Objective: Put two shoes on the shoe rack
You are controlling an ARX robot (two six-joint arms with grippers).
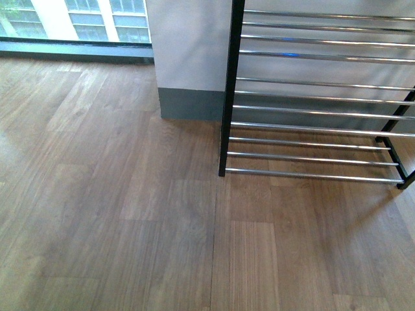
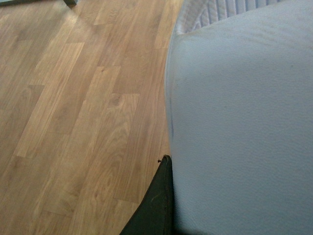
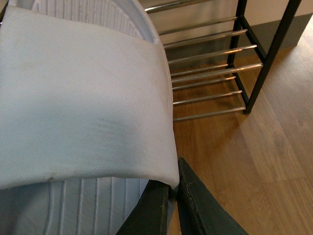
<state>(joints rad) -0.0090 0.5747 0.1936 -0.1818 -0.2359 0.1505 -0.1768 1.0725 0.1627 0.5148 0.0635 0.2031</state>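
Right gripper (image 3: 172, 192) fingers are seen set nearly together, with only a thin slit between them, at the edge of a sneaker (image 3: 83, 93) whose white ridged sole fills most of the right wrist view. The sneaker is judged to be pinched there and held above the wooden floor (image 3: 274, 147), near the shoe rack (image 3: 210, 73). Of the left gripper (image 2: 167, 169) only one black finger is shown, laid against the other sneaker (image 2: 234, 127), so it cannot be told whether its jaws are closed. In the front view neither arm nor sneaker is shown, and no shoe is seen on the chrome bars that are visible.

Each sneaker is expected to be light. The upper, a smooth wide band, is likely soft and would give under pressure, while the thick sole should be firmer and keep its shape. A hold on the rim of the upper band is judged best, where a thin edge can be nipped; the smooth flank of the sole may slip. As the bars are spaced apart, the sole should be laid across at least two of them.
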